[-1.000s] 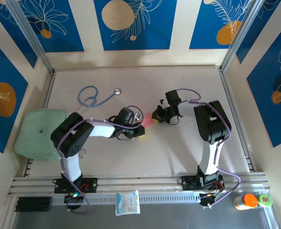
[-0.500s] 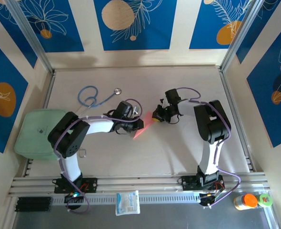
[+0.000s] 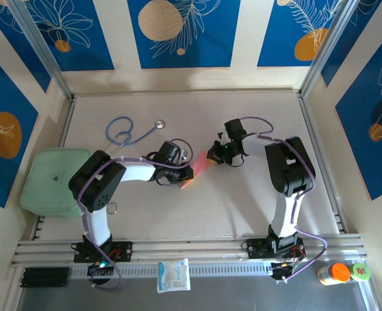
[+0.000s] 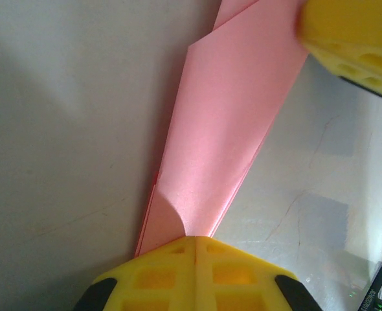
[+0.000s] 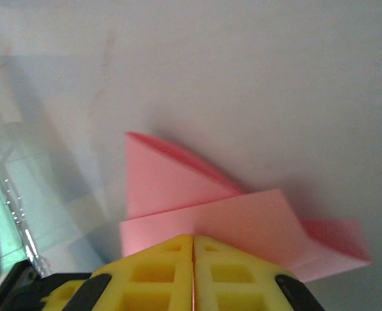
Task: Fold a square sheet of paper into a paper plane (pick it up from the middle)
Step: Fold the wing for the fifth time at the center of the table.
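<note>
I am holding the narrow, partly folded paper plane [image 4: 223, 129] over the counter [image 3: 243, 201], left end effector [image 4: 195, 241] and right end effector [image 5: 194, 238] each clamping one end, final wing folds seemingly remaining.

Two tools [image 3: 187, 173] [image 3: 212, 156], apparently one paper sheet [image 3: 198, 170].

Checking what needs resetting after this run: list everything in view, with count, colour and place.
folded paper: one, salmon pink, mid-table, between the grippers
stethoscope: one, blue, far left
pad: one, pale green, left edge
packet: one, white with blue print, near rail
bottle: one, orange top, near right corner
green item: one, green, beside the bottle
black bar: one, black, near left corner
table: one, pale
left gripper: one, yellow-tipped, shut on folded paper
right gripper: one, yellow-tipped, shut on folded paper
</note>
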Controlling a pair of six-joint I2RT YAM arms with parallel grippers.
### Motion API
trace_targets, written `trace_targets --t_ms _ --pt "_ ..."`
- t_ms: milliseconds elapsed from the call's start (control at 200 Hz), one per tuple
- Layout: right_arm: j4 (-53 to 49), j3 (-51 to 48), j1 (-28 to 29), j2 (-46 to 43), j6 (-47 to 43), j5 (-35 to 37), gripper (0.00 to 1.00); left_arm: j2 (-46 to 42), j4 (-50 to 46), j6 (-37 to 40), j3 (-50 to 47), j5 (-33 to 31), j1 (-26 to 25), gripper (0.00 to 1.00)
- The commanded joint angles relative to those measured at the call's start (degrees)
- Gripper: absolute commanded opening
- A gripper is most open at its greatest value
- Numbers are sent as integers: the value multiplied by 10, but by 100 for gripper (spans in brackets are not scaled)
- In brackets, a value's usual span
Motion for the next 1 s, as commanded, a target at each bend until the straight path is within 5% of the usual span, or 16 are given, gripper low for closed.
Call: trace_targets --t_ms 0,330,995 --pt "-1 -6 24 -42 14 -9 9 19 -21 -5 -10 2 2 4" --pt "38 -30 68 1 51 -24 9 18 -20 -5 -11 3 2 4" --pt "-24 -15 40 57 36 17 8 -63 -95 52 -88 7 -5 8"
